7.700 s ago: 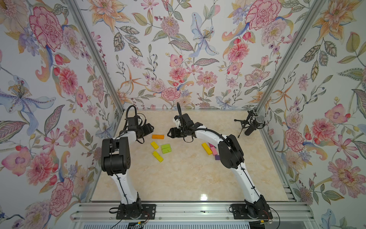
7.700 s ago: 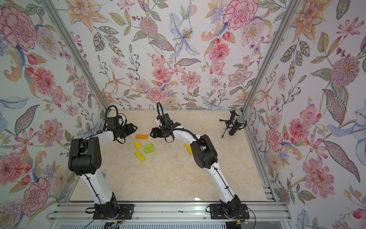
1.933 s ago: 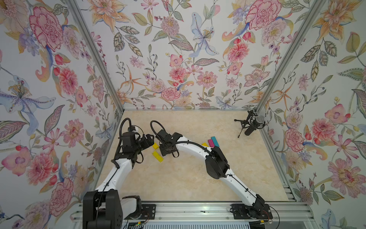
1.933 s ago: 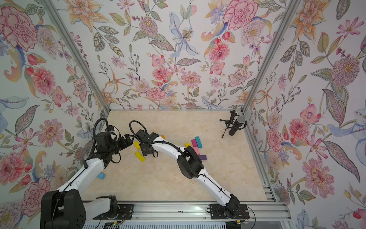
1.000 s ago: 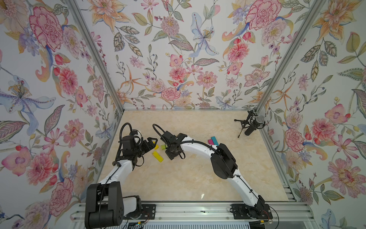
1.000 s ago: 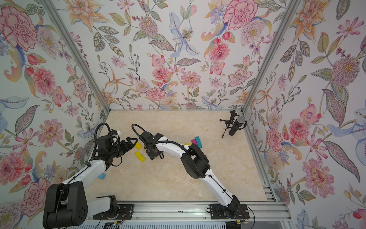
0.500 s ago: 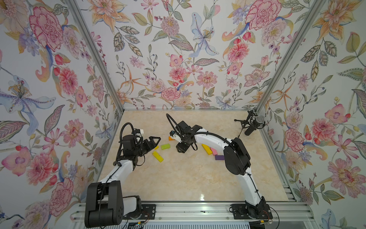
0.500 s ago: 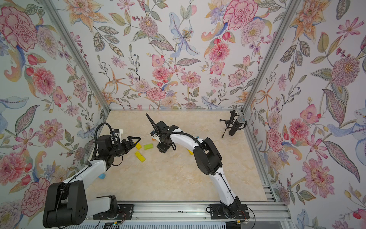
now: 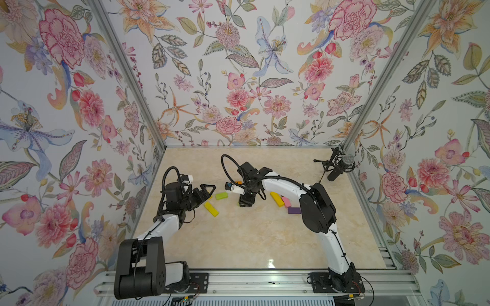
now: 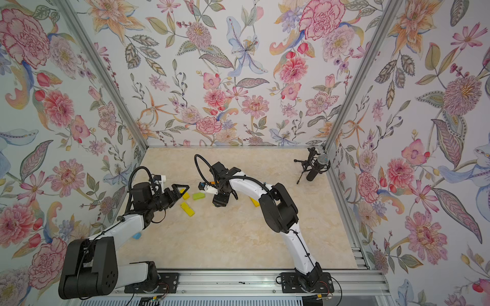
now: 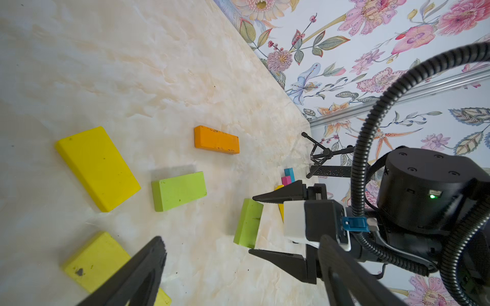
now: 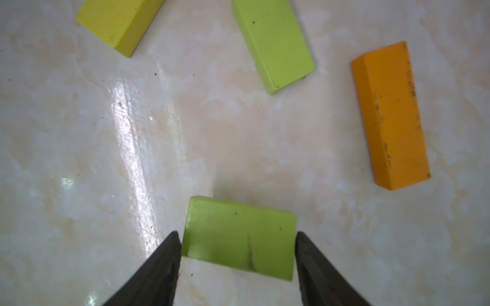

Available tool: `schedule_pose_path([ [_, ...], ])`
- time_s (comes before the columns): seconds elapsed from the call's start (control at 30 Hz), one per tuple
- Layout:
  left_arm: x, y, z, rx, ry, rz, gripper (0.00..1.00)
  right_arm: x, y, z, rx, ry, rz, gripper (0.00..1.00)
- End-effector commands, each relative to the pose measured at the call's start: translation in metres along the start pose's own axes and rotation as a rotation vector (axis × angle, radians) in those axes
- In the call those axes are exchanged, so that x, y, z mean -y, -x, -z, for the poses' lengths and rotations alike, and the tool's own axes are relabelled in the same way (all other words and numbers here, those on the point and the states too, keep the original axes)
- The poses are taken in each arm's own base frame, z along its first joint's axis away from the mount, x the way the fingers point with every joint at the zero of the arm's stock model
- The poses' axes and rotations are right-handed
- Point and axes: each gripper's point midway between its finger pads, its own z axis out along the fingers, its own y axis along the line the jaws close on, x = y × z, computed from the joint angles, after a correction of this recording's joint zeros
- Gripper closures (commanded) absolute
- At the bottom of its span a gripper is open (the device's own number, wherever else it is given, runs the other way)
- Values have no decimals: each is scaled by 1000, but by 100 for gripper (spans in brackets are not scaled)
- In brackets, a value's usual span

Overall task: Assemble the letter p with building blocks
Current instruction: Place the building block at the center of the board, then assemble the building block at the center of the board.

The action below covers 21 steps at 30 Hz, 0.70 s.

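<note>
The left hand [image 9: 208, 191] hangs spread and empty by a yellow block [image 9: 211, 209]. The right hand [image 12: 238, 239] brackets a lime block [image 12: 238, 227] down at the surface [image 9: 252, 238] (clamped or slack, I cannot tell). A pink block [image 9: 286, 202] and a purple block [image 9: 293, 210] lie farther right. No P is formed, so nearly all remains.

- Scratched lime green block [image 12: 240, 239]: lower centre of the right wrist view.
- 2nd lime green block [image 12: 273, 42], orange block [image 12: 389, 116] and yellow block [image 12: 119, 21]: lying flat, apart, above it.
- Pink block [image 9: 286, 202] and purple block [image 9: 293, 210]: right of centre in a top view.
</note>
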Motion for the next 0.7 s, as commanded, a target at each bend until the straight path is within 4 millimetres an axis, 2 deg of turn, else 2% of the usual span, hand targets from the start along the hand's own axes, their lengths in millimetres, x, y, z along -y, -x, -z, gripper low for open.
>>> schedule_pose_path([
  [0.0, 0, -3, -2, 2, -9, 7, 8, 6, 5, 9, 23, 14, 131, 32],
  [0.17, -2, -4, -1, 6, -1, 10, 8, 17, 12, 11, 36, 25, 170, 32],
  [0.3, -1, -5, 0, 10, -3, 12, 8, 20, 27, 24, 109, 70, 43, 33],
  [0.43, -1, -5, 4, 11, 36, -25, 9, 31, 40, 42, 155, 76, -354, 33],
  [0.53, 6, -8, 1, -14, 66, -91, 10, 37, 24, 42, 109, 55, -640, 38],
  [0.57, 11, -10, -1, -24, 73, -117, 12, 33, 16, 41, 88, 61, -728, 39],
  [0.6, 16, -12, -5, -37, 77, -137, 14, 28, 10, 40, 73, 69, -798, 44],
  [0.67, 23, -16, -13, -57, 96, -184, 19, 15, 2, 37, 68, 108, -930, 66],
])
